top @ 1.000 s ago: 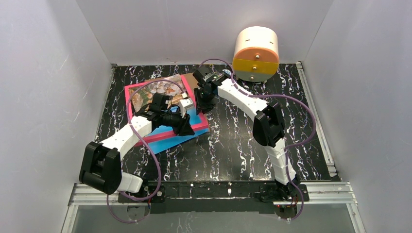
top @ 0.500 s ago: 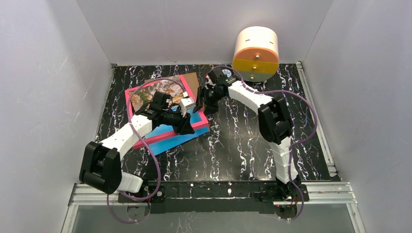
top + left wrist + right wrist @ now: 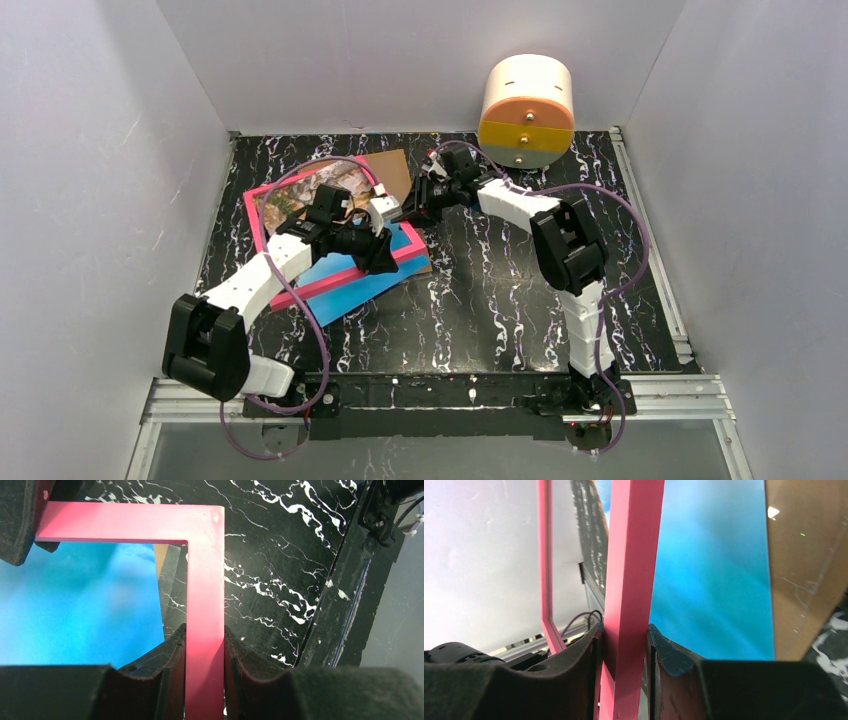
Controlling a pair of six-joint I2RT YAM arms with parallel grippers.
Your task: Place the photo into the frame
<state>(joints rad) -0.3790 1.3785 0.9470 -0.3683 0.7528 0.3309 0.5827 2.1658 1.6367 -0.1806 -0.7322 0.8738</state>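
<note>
Presently we find both sets of jaws clenched on the frame (image 3: 340, 283). The left gripper (image 3: 204, 632) has its jaws closed down to the width of the pink-red near rim, beside the frame's near-right corner, with both pads pressed flat against the bar. The right gripper (image 3: 624, 630) grasps the frame's right rim in the same manner, with no gap on either side.

The photo (image 3: 355, 295) lies beneath the frame and askew to it. Brown rocks show through the pane toward the frame's far-left corner, and a blue strip juts out past its near rim. Inside the near-right corner the print's edge stops short of the rim, and dark desk (image 3: 260, 580) shows in the gap. A brown backing board (image 3: 392, 168) protrudes beyond the frame's far-right corner. We cannot tell whether the frame is clear of the desk.
</note>
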